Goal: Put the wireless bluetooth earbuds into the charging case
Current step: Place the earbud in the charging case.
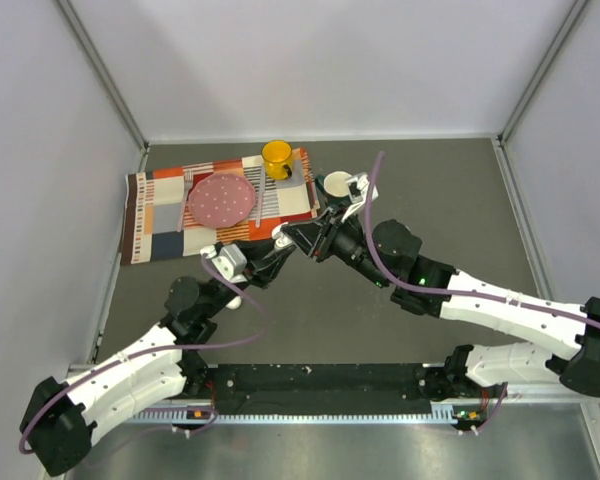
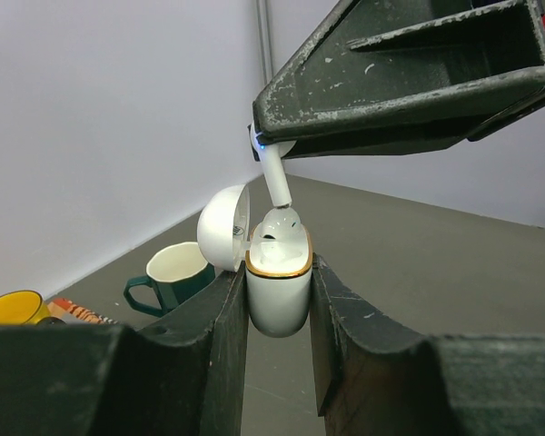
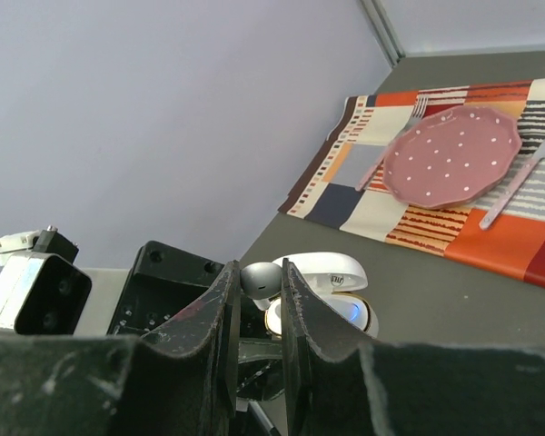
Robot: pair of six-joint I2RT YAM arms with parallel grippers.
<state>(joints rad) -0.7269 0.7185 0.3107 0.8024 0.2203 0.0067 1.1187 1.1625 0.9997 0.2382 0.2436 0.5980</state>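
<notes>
Left claw [image 2: 275, 272]: closed down on the charging case [image 2: 277, 295], one finger on each side. The case sits upright and its bottom hangs free between the fingers.
Case lid [image 2: 225, 227]: flipped open, leaning away to the left in the left wrist view.
Right claw [image 3: 259, 271]: pinched almost shut on one earbud [image 2: 274, 177]. It grips the head end and the stem points down.
Where the earbud is: right over the case mouth, stem tip at the opening. Can't tell if it's actually in the socket.
Other earbud: there's something white and rounded in the case top, honestly can't make out what it is.
Hidden from above: the two claws meet nose to nose, so the earbud is pretty much buried under them in the top view, though the white case shows between the tips.
Cut off: the yellow mug [image 2: 9, 309] is half behind a left finger, and the knife [image 3: 518, 177] runs out of frame.
Edges: the meeting point is just beside the near edge of the placemat [image 1: 160, 215], with the pink plate [image 1: 221, 199] near it.
Room: the green mug [image 1: 337, 184] is just beyond the right claw. Bare grey table [image 1: 460, 200] lies to the right, walls well apart.
</notes>
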